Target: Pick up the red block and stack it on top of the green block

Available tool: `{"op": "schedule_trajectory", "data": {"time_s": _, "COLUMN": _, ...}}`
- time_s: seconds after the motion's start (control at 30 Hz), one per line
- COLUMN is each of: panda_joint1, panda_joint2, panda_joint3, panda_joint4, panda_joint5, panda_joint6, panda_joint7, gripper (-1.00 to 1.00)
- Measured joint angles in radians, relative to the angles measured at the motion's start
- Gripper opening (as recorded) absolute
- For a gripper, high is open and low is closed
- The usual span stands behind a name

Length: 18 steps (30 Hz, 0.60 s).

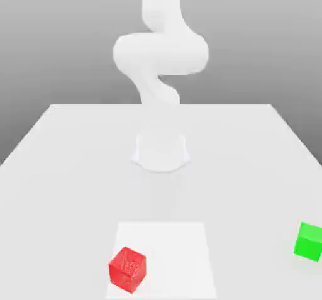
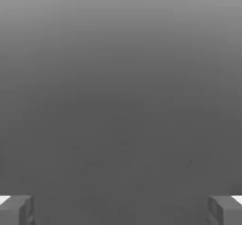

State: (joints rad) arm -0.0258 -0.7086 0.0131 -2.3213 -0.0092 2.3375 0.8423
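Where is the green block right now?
The green block sits on the white table near the exterior view's right edge, well apart from the red block, which is further left.

- We're looking at a pale white counter [image 1: 63,166], its flat top running back to a straight far edge.
- On it, towards the near side, we see a brighter white square patch [image 1: 173,242] lying flat on the surface.
- Behind the counter we've got a plain grey backdrop [image 1: 56,41], darker low down and lighter higher up.
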Motion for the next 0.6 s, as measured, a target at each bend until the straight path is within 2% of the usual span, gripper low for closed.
{"op": "schedule_trajectory", "data": {"time_s": 0.6, "panda_joint1": -0.129, "panda_joint2": 0.659, "panda_joint3": 0.028, "panda_joint4": -0.154, "panda_joint5": -0.049, "panda_joint6": 0.271, "panda_joint7": 0.293, "gripper": 0.00}}
